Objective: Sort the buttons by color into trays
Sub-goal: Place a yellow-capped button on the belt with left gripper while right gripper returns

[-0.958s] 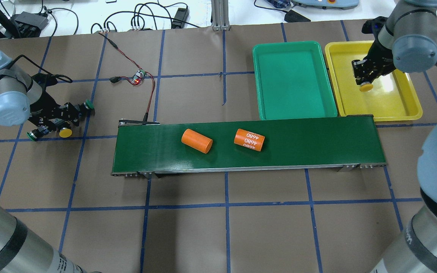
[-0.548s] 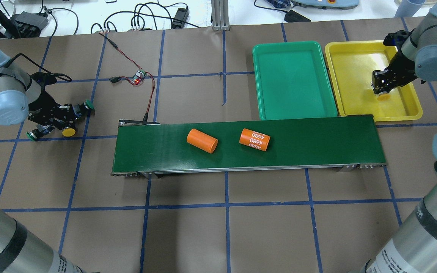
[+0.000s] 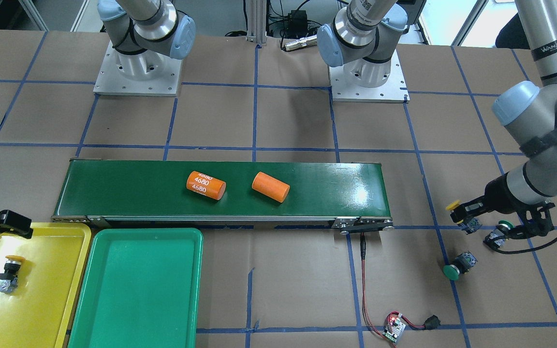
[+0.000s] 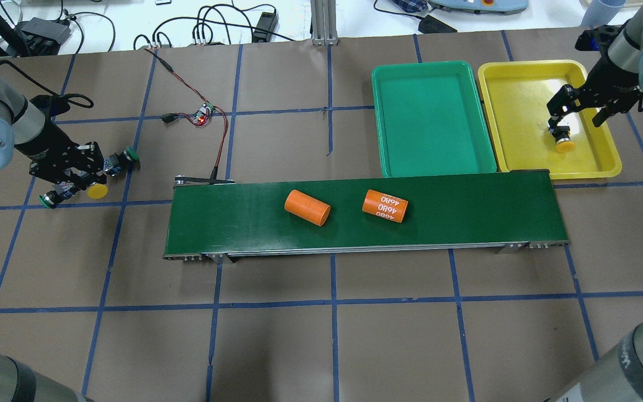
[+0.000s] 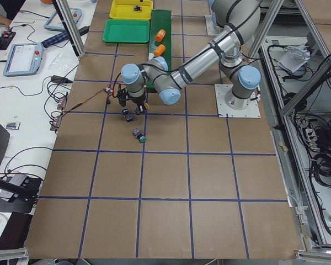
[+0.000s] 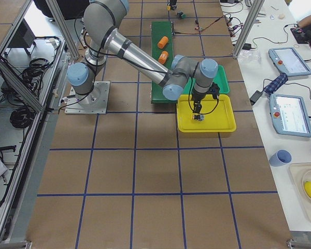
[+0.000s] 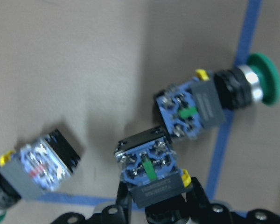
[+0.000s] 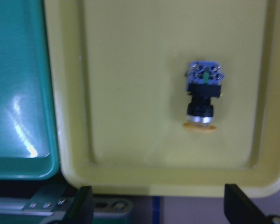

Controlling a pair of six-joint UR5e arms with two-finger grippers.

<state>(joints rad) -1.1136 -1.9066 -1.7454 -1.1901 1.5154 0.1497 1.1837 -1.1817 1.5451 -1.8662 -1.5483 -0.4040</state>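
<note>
- Overhead: a brown tabletop [image 4: 277,346] gridded with blue tape carries a dark-green conveyor belt [image 4: 466,212]. On the belt a plain orange cylinder [image 4: 307,207] and an orange cylinder marked 4680 [image 4: 385,206] lie apart. Behind the belt's right part the green tray [image 4: 433,117] and the yellow tray [image 4: 517,111] sit side by side. A yellow button [image 4: 562,139] lies on its side in the yellow tray, and the right gripper [image 4: 578,109] hangs over it, jaws spread. At far left the left gripper [image 4: 88,181] has its jaws pinching the other yellow button [image 4: 97,191]. The first green button [image 4: 124,156] lies just beyond it, and the second green button [image 4: 52,197] lies just beside the wrist. A circuit board [image 4: 204,116] with red wires lies near the belt's left end.
- Front-facing: the yellow button [image 3: 7,276] rests in the yellow tray [image 3: 41,309], cap toward the belt. Only a black part of the right gripper shows at the view's edge. The other yellow button [image 3: 455,207] sits at the left gripper's tip. The first green button [image 3: 458,266] lies apart from it, and the second green button [image 3: 503,225] lies close under the gripper.
- Left wrist: the grey-blue terminal block of the other yellow button [image 7: 151,172] is clamped between the jaws. The first green button [image 7: 214,100] lies just beside it, cap over a tape line; I cannot tell whether the two touch.
- Right wrist: the jaws stand wide apart at the lower edge, with the yellow button [image 8: 203,95] well clear of both. The green tray [image 8: 18,93] shows at the left.
</note>
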